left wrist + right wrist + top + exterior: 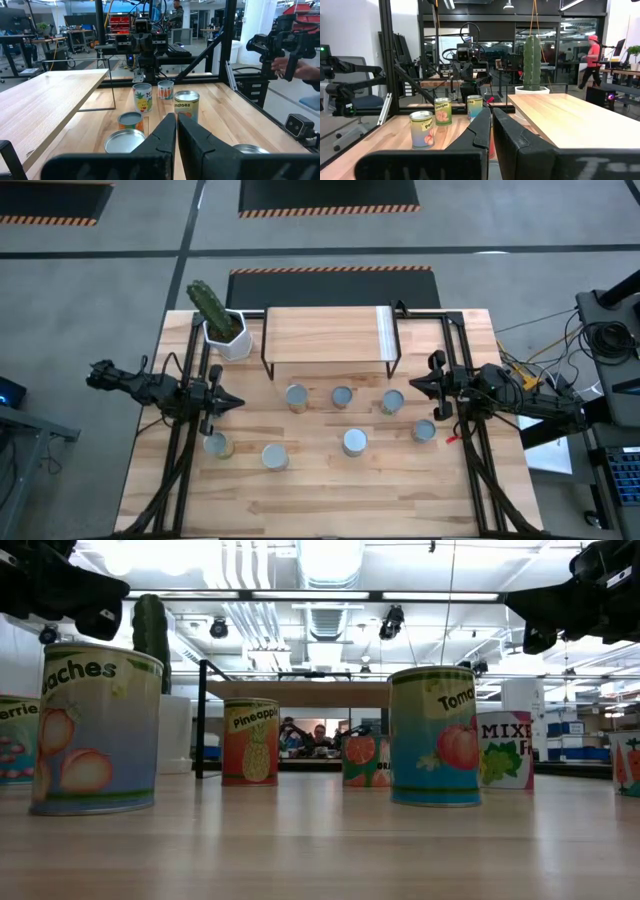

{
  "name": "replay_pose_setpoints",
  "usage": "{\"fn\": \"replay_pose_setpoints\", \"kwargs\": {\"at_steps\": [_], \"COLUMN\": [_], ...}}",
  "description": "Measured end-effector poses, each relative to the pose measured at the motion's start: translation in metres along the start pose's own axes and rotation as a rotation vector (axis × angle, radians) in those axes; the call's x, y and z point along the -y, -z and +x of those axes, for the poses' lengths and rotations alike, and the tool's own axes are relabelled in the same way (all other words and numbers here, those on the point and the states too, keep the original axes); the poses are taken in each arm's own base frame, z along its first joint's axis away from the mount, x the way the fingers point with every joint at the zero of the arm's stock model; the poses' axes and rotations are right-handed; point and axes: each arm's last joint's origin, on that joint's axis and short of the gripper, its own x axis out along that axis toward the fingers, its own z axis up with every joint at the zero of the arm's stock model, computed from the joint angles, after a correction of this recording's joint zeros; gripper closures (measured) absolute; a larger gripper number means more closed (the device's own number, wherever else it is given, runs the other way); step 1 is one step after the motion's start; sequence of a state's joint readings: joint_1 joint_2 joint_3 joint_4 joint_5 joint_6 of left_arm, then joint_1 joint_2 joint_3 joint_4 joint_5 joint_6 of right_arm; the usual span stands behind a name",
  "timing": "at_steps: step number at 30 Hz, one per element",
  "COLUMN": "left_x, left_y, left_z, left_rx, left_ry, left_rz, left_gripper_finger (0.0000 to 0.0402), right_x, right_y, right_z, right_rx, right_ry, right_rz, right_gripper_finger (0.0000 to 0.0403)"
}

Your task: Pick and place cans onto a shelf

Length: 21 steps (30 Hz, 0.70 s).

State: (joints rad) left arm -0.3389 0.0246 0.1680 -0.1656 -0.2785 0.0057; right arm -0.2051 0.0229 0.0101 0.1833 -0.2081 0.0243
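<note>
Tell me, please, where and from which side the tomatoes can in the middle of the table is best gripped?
Grip the tomatoes can across its round side wall, about mid-height, coming down from above. It stands upright with its flat silver lid up and bare wooden table all around it, apart from the other cans, so the fingers should have room on either side. The right gripper, now shut, looks nearer; the left gripper is also shut.

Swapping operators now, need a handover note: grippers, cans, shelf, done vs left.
Left gripper: shut, empty, at the table's left side.
Right gripper: shut, empty, at the right side.
Shelf: at the back beside the cactus, top board bare.
Cans: eight visible on the table in front of the shelf, e.g..
Done: nothing placed.
Left: every can.
</note>
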Motion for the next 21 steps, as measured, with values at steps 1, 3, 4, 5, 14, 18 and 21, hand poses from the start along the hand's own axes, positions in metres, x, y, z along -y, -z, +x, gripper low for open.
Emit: {"fn": "replay_pose_setpoints", "kwargs": {"at_steps": [1,3,4,5,14,18,21], "left_x": [0.000,0.000,0.000,0.000,-0.001,-0.002,-0.003], "left_y": [0.000,0.000,0.000,0.000,-0.020,-0.033,-0.041], "left_z": [0.000,0.000,0.000,0.000,-0.002,-0.006,-0.009], "left_rx": [0.000,0.000,0.000,0.000,0.203,0.336,0.429], "left_ry": [0.000,0.000,0.000,0.000,0.010,0.017,0.014], "left_rz": [0.000,0.000,0.001,0.007,-0.167,-0.215,-0.232], "left_gripper_finger": [0.0402,0.0402,0.0402,0.0402,0.0402,0.0402,0.0402], "right_x": [0.000,0.000,0.000,0.000,0.001,0.002,0.003], "right_y": [0.000,0.000,0.000,0.000,-0.001,-0.006,-0.008], "right_z": [0.000,0.000,0.000,0.000,0.000,0.000,0.000], "right_rx": [0.000,0.000,0.000,0.000,0.019,0.073,0.094], "right_ry": [0.000,0.000,0.000,0.000,0.023,0.076,0.091], "right_rz": [0.000,0.001,0.001,0.000,0.358,0.303,0.245], "right_gripper_finger": [0.0394,0.0394,0.0394,0.0394,0.0394,0.0394,0.0394]}}
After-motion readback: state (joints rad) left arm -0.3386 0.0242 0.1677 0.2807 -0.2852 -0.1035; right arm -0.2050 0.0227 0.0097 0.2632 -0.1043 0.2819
